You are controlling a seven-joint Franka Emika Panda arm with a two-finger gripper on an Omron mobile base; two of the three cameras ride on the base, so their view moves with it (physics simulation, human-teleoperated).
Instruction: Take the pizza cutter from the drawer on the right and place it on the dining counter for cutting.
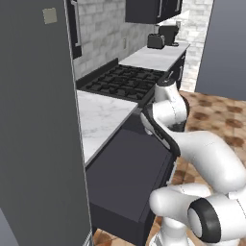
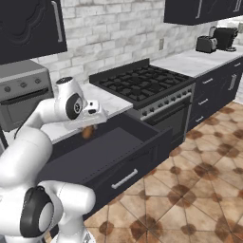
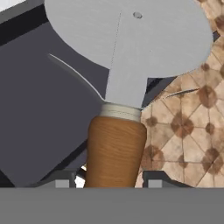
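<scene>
The end effector (image 3: 107, 183) is clamped on the orange-brown handle of the pizza cutter (image 3: 120, 87), whose round silvery wheel points away from the hand. The cutter hangs above the dark interior of the drawer (image 2: 114, 156), which stands pulled open over the tiled floor (image 2: 190, 190). Beyond it sits the black stove (image 2: 137, 83), adjoining a marble bench (image 1: 103, 117).

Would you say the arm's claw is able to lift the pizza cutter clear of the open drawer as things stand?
Probably yes: the claw grips the pizza cutter by its handle, above the open drawer, and nothing overhangs it.
</scene>
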